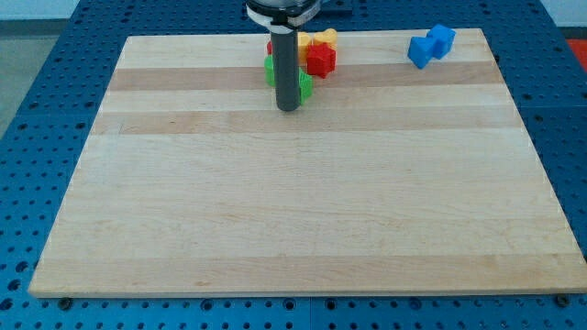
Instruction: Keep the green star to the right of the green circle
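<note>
My tip (288,108) rests on the wooden board (293,229) near the view's top centre. The green star (305,87) peeks out on the right side of the rod, touching it and mostly hidden behind it. The green circle (270,71) shows as a sliver on the rod's left side, just above and left of the star. The star lies right of the circle, directly below the red block (321,60).
A red block and yellow blocks (318,38) cluster behind the rod at the top edge. Another red block (271,46) is partly hidden by the rod. Two blue blocks (431,45) sit at the top right corner.
</note>
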